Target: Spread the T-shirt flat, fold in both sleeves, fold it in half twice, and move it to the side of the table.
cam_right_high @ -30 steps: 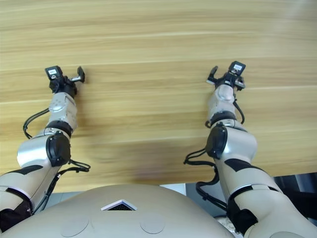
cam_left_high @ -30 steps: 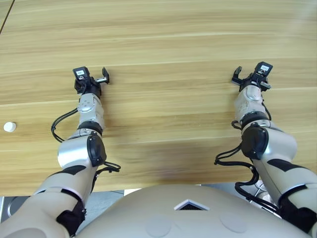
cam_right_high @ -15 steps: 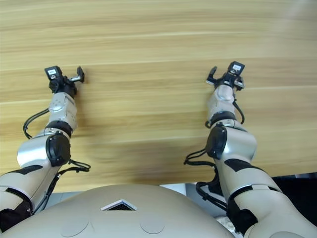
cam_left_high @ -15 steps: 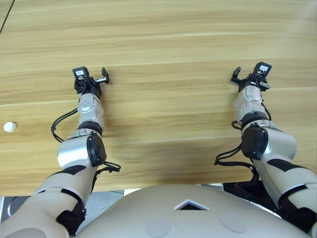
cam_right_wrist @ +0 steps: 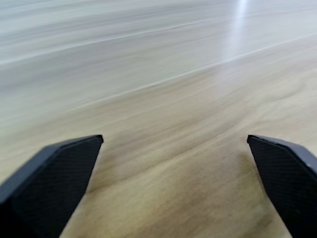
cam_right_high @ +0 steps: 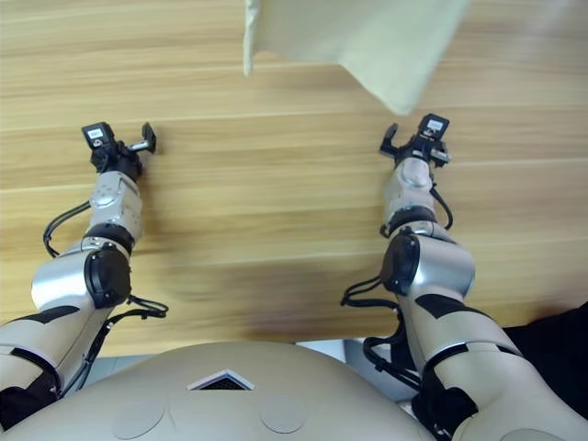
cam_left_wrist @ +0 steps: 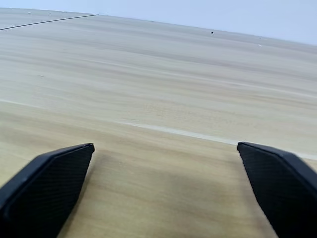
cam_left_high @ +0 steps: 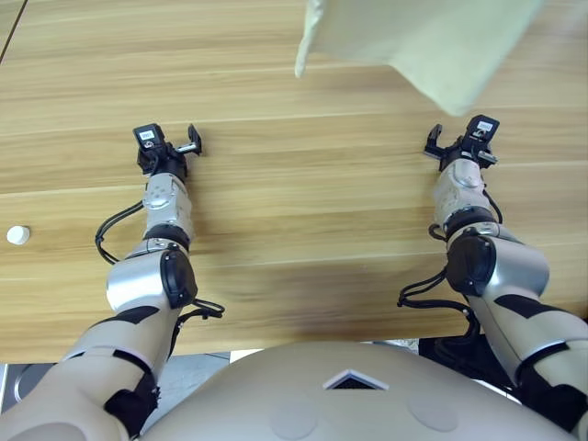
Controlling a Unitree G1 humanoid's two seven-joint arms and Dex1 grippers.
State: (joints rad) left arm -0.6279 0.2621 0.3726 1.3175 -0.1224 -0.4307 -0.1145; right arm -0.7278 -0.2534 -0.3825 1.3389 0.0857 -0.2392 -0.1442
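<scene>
A pale cream T-shirt [cam_left_high: 423,41] hangs into the head view at the far top right, its lower corner reaching down close to my right gripper; whether it touches the table I cannot tell. My left gripper [cam_left_high: 175,141] rests low over the wooden table [cam_left_high: 303,211] at the left, open and empty. My right gripper [cam_left_high: 457,138] is at the right, just below the cloth's corner, open and empty. In the wrist views both pairs of black fingers [cam_left_wrist: 47,173] [cam_right_wrist: 54,163] stand wide apart over bare wood.
A small white round object [cam_left_high: 17,235] lies near the table's left edge. The table's near edge runs just in front of the robot. Bare wood lies between the two arms and beyond them up to the cloth.
The cream T-shirt has come into view at the top right; it was not there before. Both arms have stayed almost still.
</scene>
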